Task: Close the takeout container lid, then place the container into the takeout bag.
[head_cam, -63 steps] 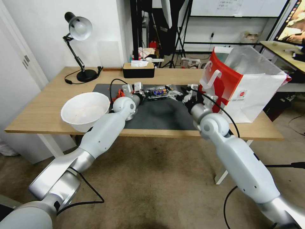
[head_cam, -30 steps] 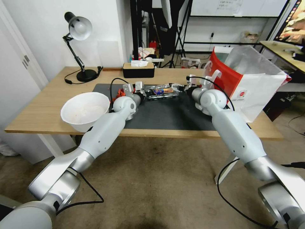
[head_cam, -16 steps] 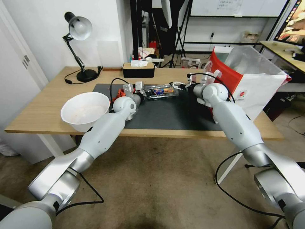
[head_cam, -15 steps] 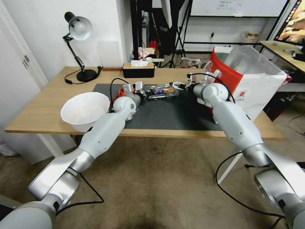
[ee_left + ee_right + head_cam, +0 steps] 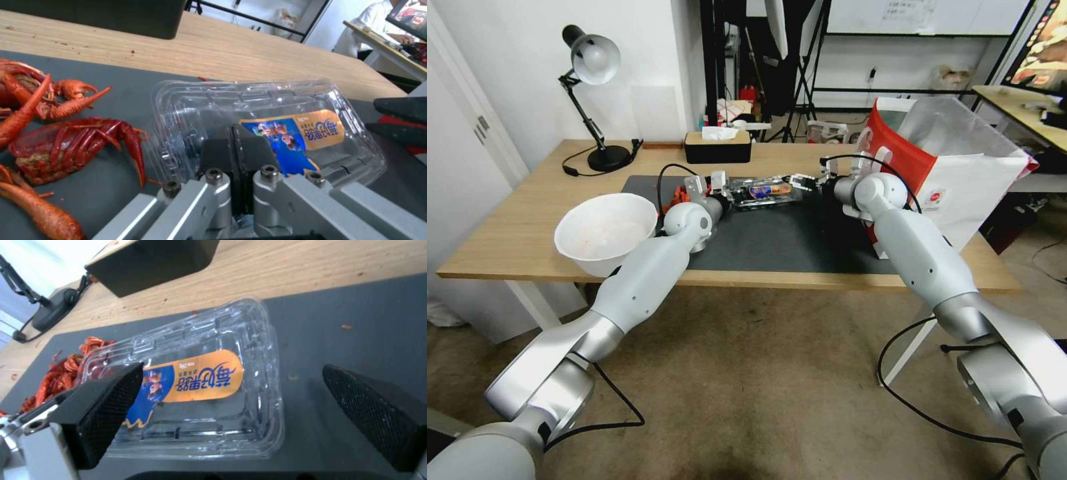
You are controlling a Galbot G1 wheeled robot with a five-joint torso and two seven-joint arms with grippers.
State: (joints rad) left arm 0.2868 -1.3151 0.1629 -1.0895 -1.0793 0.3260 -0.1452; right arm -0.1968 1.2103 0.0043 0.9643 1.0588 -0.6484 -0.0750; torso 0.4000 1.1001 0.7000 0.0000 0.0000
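Note:
The takeout container (image 5: pixel 764 192) lies flat on the black mat (image 5: pixel 767 240), and its clear lid (image 5: pixel 195 380) with the orange and blue label is down on top. My left gripper (image 5: pixel 715 184) sits at the box's left end. In the left wrist view its pads (image 5: pixel 222 146) are pressed together over the box's near edge (image 5: pixel 200 100). My right gripper (image 5: pixel 804 180) stands open at the right end, one fingertip (image 5: pixel 106 403) over the box and the other over the mat. The red-and-white takeout bag (image 5: pixel 954 180) stands open at the right.
Red crayfish (image 5: pixel 66 146) lie on the mat just left of the box. A big white bowl (image 5: pixel 606 233) sits at the table's front left. A black tissue box (image 5: pixel 718 148) and a desk lamp (image 5: pixel 590 107) stand at the back.
My right arm has swung right and back, and come down at the box's right end by the bag. The box has shifted slightly back. The left arm has stayed put.

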